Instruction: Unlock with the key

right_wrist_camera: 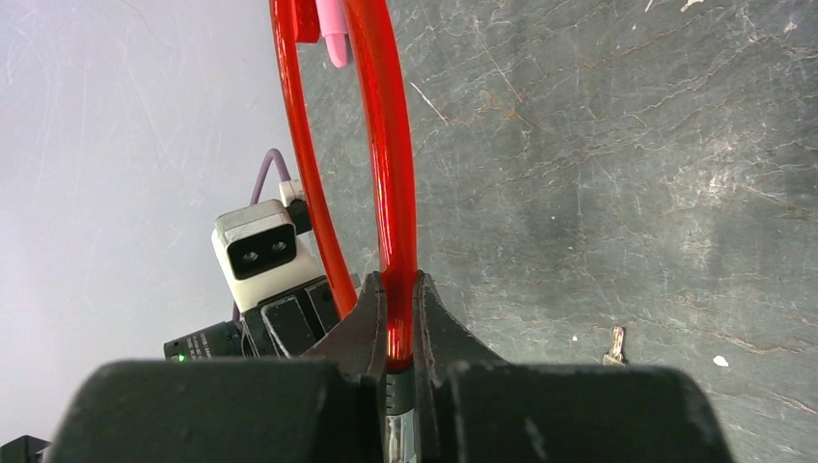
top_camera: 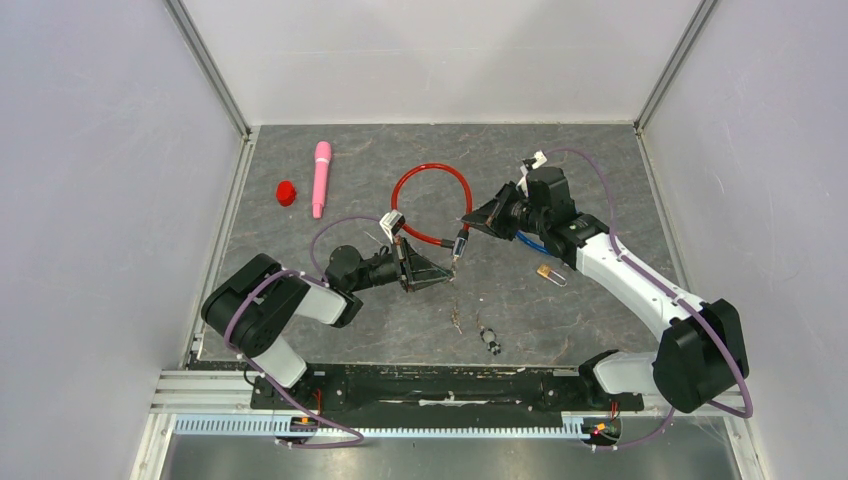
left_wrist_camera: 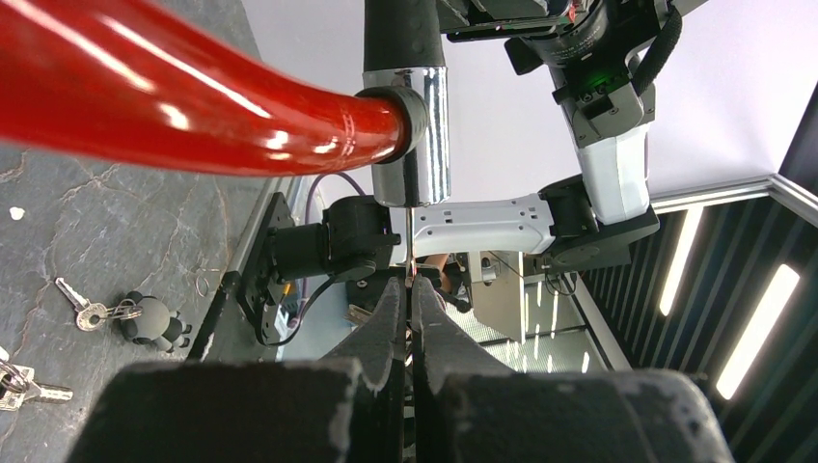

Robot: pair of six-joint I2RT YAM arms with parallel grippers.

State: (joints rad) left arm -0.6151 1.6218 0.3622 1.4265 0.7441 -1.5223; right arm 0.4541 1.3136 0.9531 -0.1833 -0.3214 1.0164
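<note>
From above, the red cable lock (top_camera: 430, 203) is in the middle of the frame. Its shiny barrel (left_wrist_camera: 410, 135) is at the lower right end of the loop. The right gripper (right_wrist_camera: 395, 289) has its jaws squeezed on the lock's red cable. The left gripper (left_wrist_camera: 409, 289) has its jaws pressed together on a thin bit of metal. I think that is the key (left_wrist_camera: 412, 246). It points up into the bottom of the barrel, but I cannot tell how far in it goes.

I think the turn is the tricky part. The key is so thin that it could slip or twist in the jaws, and then the lock would not open. If the left arm pushes crooked, the key could bend or pop out. If the right gripper's hold is weak, the whole cable could spin along with the key. Some spare keys (left_wrist_camera: 92, 313) lie on the table at the left of the left wrist view, well away from the barrel.
</note>
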